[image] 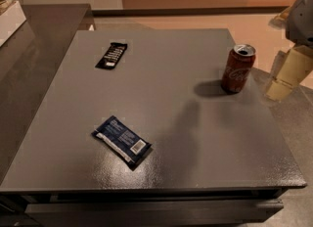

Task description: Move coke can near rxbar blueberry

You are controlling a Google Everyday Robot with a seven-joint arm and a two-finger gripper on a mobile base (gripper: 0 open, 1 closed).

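Camera view puts the small red cylindrical coke can [238, 69], silver top up, standing upright near the far right edge of the flat grey square table [166, 99]. The flat dark blue rxbar blueberry wrapper [121, 141], with its white barcode patch, lies near-left, well apart from the can. A narrow black bar wrapper with white lettering [111, 55] lies far-left, and I want to keep away from it. My pale cream gripper [286, 77] hangs off the right edge of the table, just beside the can and not touching it. I cannot tell how far open it is, though it has hold of nothing that I can see. I judge the step in hand to be the approach and grasp. To do it well I would come in from the right at mid-height on the can, square to its side, so that I do not tip it on contact. Once I have it, I would lift it enough to clear the surface, carry it diagonally near-left and set it upright beside the blue wrapper, not on it.
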